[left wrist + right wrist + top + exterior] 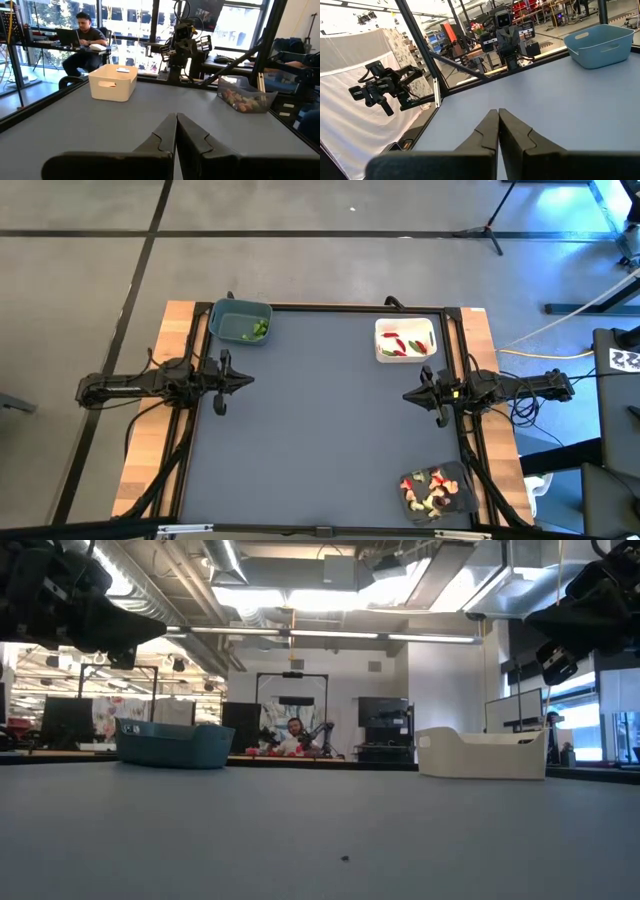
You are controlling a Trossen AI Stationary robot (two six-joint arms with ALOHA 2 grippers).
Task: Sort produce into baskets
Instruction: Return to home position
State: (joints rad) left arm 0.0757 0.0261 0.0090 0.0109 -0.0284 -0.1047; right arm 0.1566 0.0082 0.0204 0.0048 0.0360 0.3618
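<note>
The blue-grey tub (240,321) stands at the table's far left with green produce (258,330) inside. The white tub (405,340) at the far right holds red and green pieces (402,345). The dark grey tray (437,493) at the near right holds mixed red, green and tan produce (428,490). My left gripper (250,380) hovers shut and empty at the left edge. My right gripper (407,394) hovers shut and empty at the right edge. Both point toward the table's middle.
The grey mat (320,420) is framed by a black rail (320,308). In the left wrist view a person (85,40) sits at a desk beyond the table, behind the white tub (112,81). The right wrist view shows the blue-grey tub (602,45).
</note>
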